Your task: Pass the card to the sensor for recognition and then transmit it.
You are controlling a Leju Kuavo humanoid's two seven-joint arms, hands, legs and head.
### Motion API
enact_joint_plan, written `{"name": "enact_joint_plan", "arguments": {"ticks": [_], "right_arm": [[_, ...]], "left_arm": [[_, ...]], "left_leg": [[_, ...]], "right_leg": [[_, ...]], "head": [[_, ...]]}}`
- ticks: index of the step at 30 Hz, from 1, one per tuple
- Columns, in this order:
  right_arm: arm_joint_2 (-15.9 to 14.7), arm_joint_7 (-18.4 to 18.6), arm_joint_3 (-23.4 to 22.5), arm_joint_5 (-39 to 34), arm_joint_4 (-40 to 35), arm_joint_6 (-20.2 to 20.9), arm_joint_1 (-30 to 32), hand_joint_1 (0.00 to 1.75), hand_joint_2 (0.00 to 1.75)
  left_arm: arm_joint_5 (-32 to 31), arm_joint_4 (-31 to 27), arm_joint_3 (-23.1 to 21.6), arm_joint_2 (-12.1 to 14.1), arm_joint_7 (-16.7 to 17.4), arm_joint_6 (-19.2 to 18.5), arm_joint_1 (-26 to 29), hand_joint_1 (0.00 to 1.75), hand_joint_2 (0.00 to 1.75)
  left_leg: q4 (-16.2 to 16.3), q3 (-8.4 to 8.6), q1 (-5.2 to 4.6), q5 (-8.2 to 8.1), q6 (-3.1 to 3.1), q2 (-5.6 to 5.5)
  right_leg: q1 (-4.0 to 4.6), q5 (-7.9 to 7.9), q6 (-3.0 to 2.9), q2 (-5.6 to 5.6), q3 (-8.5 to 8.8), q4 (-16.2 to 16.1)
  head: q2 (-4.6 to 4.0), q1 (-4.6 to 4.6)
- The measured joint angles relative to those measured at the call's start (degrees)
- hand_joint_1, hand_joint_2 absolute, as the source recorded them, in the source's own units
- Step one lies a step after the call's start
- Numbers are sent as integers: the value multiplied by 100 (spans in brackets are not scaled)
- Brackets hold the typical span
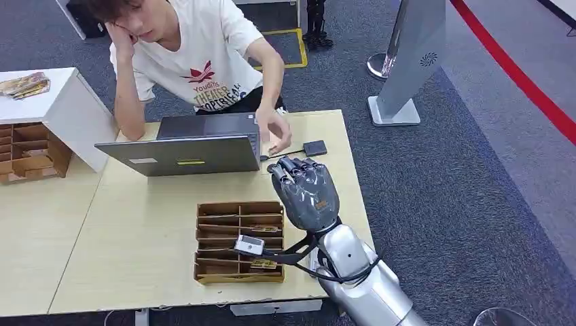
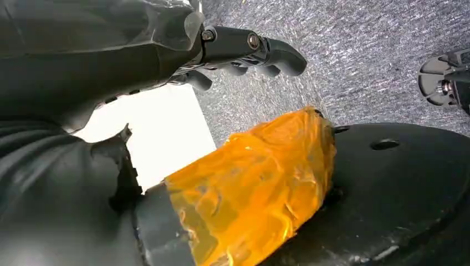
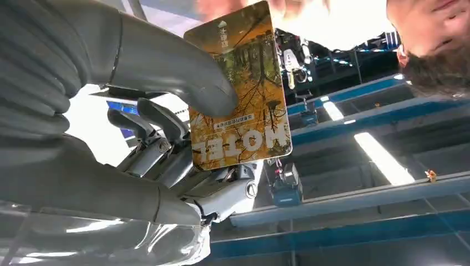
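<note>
My right hand (image 1: 306, 192) is raised over the wooden table (image 1: 136, 224), its back toward me. In the right wrist view its thumb (image 3: 183, 77) and fingers pinch a hotel card (image 3: 241, 94) printed with autumn trees. A person's blurred fingers (image 3: 288, 8) are at the card's far edge. In the head view that person's hand (image 1: 277, 134) reaches just beyond my fingertips. The small black sensor pad (image 1: 314, 147) lies on the table beside it. My left hand (image 2: 249, 50) hangs by my body over grey carpet, fingers loosely extended and holding nothing.
An open grey laptop (image 1: 190, 146) stands in front of the seated person. A brown cardboard card tray (image 1: 239, 241) sits near the table's front edge, left of my right arm. A white cabinet (image 1: 61, 102) is at far left, a grey kiosk base (image 1: 394, 112) at right.
</note>
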Motion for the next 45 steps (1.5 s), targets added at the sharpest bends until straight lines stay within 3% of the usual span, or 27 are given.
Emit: {"name": "enact_joint_plan", "arguments": {"ticks": [6, 10, 14, 21, 25, 27, 34, 45], "right_arm": [[0, -16, -26, -232, 22, 2, 17, 175, 175], [13, -142, -76, -799, 22, 0, 41, 175, 175], [15, -357, -155, -2015, -191, 160, 192, 175, 175], [13, -674, -481, -4057, -888, 903, 592, 175, 175], [-33, -800, -989, -5552, -1501, 1488, 1030, 175, 175], [-85, -829, -1238, -5946, -1734, 1681, 1264, 175, 175], [-550, -686, -1873, -6295, -2230, 2477, 1944, 175, 175], [-1287, -166, -2085, -5775, -2293, 3283, 2311, 175, 175]], "left_arm": [[24, 0, -2, -4, -28, 0, 1, 0, 0], [59, 2, 0, -4, -41, 4, 3, 0, 0], [129, 2, 0, -7, -48, 11, 9, 0, 0], [269, 2, 0, -15, -98, 48, 27, 0, 0], [428, 2, 4, -28, -153, 96, 52, 0, 0], [509, 4, 11, -39, -177, 114, 72, 0, 0], [726, 9, 116, -44, -269, 118, 129, 0, 0], [866, 33, 256, -33, -275, 107, 142, 0, 0]], "left_leg": [[1, 0, 0, 0, 0, 0], [1, 0, 0, 0, 0, 0], [2, -1, 0, 0, 0, -2], [3, -1, 0, -1, 1, -2], [4, -3, -1, -2, 2, -5], [5, -5, -2, -3, 3, -5], [7, -7, -2, -8, 10, -4], [8, -7, -1, -9, 12, -3]], "right_leg": [[0, 2, 3, 0, 0, 0], [0, 2, 4, 0, 0, 0], [0, 2, 4, 0, 0, 0], [0, 2, 4, 0, -1, -1], [-1, 2, 4, -3, -2, -2], [-1, 2, 5, -3, -2, -2], [-2, -3, 11, -3, -1, -3], [-2, -2, 12, -3, -1, -2]], "head": [[0, 0], [0, 0], [0, 0], [0, 2], [0, 0], [0, 0], [0, 2], [0, 2]]}}
